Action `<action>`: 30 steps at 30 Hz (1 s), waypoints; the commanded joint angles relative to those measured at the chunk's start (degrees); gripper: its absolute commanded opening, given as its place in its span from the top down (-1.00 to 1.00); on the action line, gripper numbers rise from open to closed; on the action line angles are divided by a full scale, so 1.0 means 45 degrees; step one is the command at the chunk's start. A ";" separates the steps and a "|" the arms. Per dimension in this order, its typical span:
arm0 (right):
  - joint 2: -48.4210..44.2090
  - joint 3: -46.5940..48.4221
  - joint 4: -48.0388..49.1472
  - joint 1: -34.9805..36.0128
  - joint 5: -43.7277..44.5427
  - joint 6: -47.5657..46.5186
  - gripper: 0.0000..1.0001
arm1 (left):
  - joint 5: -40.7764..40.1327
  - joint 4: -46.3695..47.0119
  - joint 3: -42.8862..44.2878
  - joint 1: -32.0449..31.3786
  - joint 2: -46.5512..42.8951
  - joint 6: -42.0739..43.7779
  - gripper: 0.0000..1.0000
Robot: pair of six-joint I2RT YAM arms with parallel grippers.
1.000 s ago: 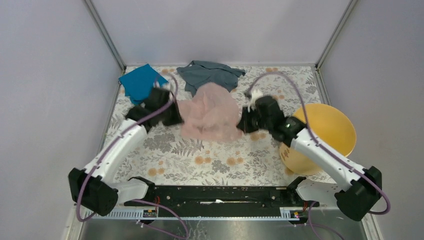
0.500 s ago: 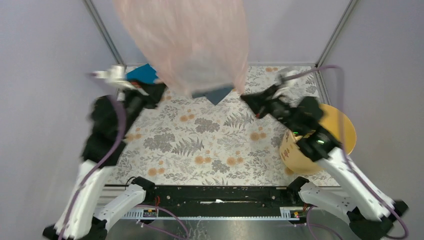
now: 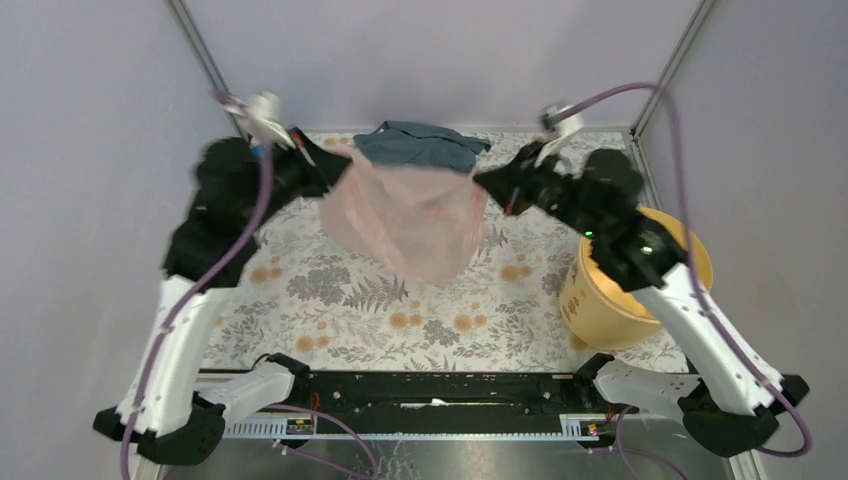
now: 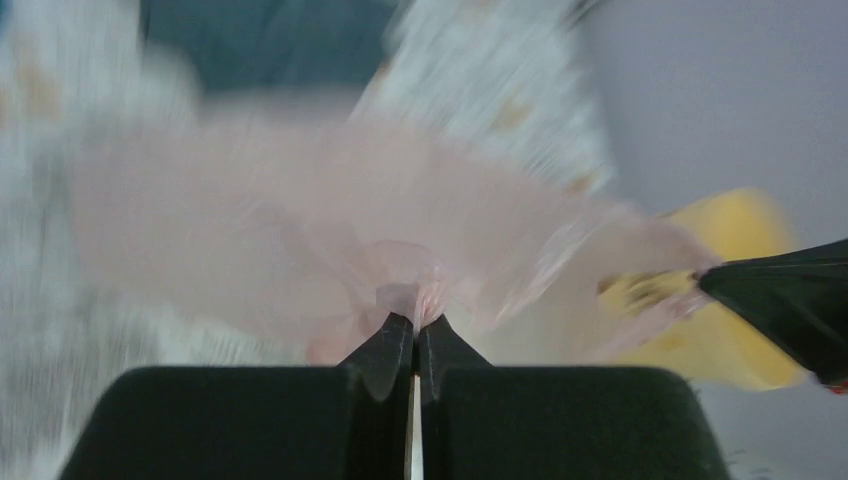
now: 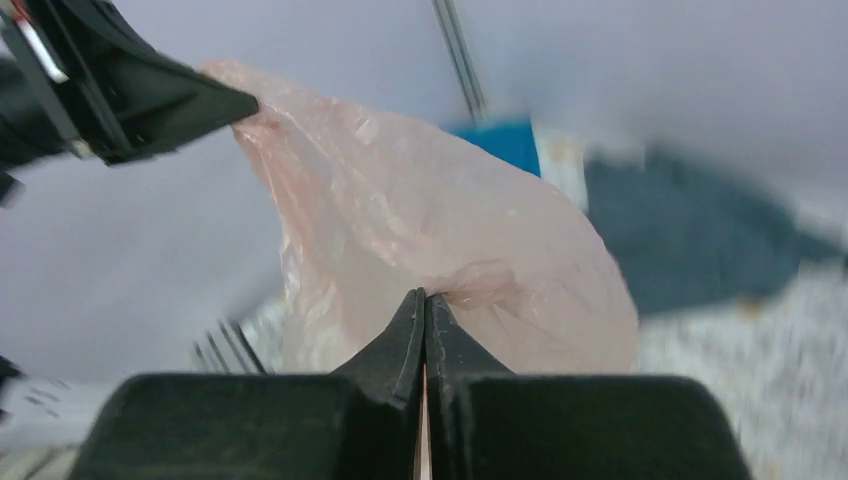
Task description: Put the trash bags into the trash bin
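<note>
**Hanging a pink film bag between both tools, short of the bin**

Spreading widest is the floral-printed worktop point(image 3: 400, 300), flat and matte. At its right edge stands the round yellow-orange plastic bucket point(image 3: 600, 300), smooth, rigid and tapered, with its mouth open upward and partly under the right arm.

The thin translucent pale pink plastic film bag point(image 3: 410, 225) hangs in the air over the far middle of the worktop, to the left of the bucket and not yet above it. It is wrinkly and limp, sagging to a rounded belly. I cannot tell whether its lowest fold touches the worktop. Behind it lies a crumpled grey trash bag, soft and heavier-looking.

The left tool point(image 4: 414, 325) is clenched on a gathered pinch of the film, and the right tool point(image 5: 424, 300) is clenched on the opposite edge.

Judging from this:
- Film so slick could slip out of either pinch.
- It could tear if the arms pull apart.
- A billowing bag may catch the rim and drape outside.
- A light bucket could tip if the right arm nudges it.
</note>
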 commanded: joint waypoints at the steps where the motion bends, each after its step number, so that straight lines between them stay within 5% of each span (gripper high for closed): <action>1: -0.0917 0.1807 0.0559 0.0054 -0.0090 -0.0689 1.00 | -0.0179 0.0737 0.2552 0.0034 -0.0618 0.1045 1.00; 6: -0.1583 -0.1848 0.1967 0.0043 -0.0003 -0.0061 1.00 | -0.2763 0.1125 -0.1546 0.0034 -0.2225 -0.0003 1.00; 10: -0.0438 -0.5616 0.2416 0.0058 -0.0565 0.1154 1.00 | -0.0941 0.0853 -0.6268 0.0034 -0.2107 -0.0859 1.00; 13: -0.0242 -0.7604 0.3371 0.0058 -0.1249 0.2184 1.00 | -0.0843 0.0576 -0.7842 0.0035 -0.2608 -0.0910 1.00; 17: -0.0260 -0.5638 0.1989 0.0044 -0.0885 0.1587 1.00 | -0.0917 0.1165 -0.7108 0.0034 -0.3357 0.0098 1.00; 22: -0.0521 -0.1537 -0.0169 0.0043 -0.0120 0.0360 1.00 | -0.1533 0.1458 -0.2691 0.0034 -0.1591 0.1645 1.00; 30: -0.0729 -0.3199 0.0157 0.0043 0.0120 0.1326 1.00 | -0.4045 0.3141 -0.3184 0.0034 -0.1979 0.2199 1.00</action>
